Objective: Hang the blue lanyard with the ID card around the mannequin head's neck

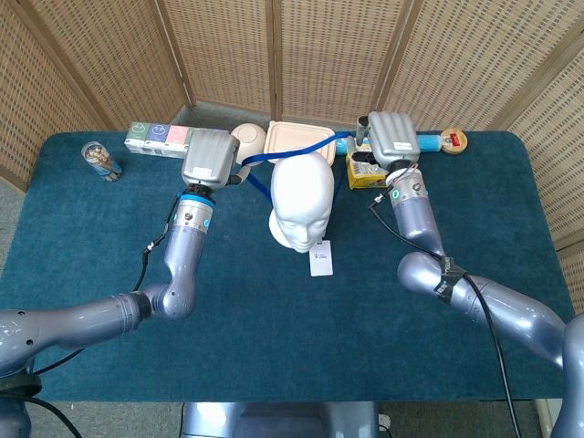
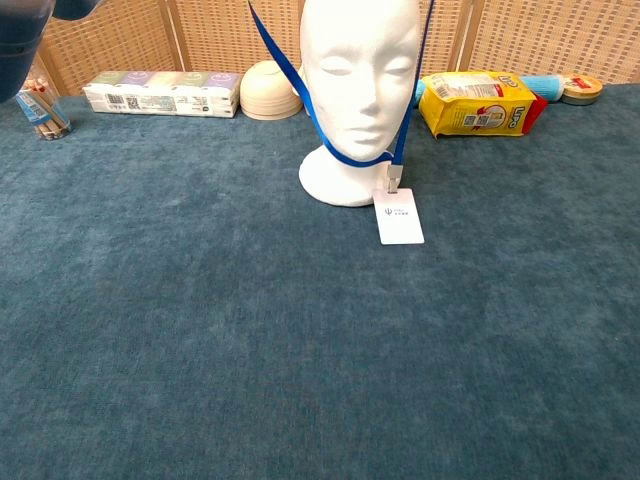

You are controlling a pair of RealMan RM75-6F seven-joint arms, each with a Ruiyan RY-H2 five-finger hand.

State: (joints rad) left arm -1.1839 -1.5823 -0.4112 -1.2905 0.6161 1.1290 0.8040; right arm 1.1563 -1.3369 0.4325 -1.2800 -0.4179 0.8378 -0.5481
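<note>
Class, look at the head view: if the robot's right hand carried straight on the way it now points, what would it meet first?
Probably the wicker screen behind the table, beyond the yellow packet beneath the right hand, which points away from the robot toward the table's back edge; the hand would pass above the packet.

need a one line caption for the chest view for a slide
Blue lanyard looped under the mannequin head's chin, ID card hanging in front.

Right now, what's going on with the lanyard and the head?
Both robot hands, the left and the right, hold the blue lanyard stretched open behind the white mannequin head. The front of the loop sits under the chin at the neck, and the ID card lies on the blue table cloth in front of the base. The strap's sides run up past both cheeks to the robot hands, so the back of the loop is not yet let down.
</note>
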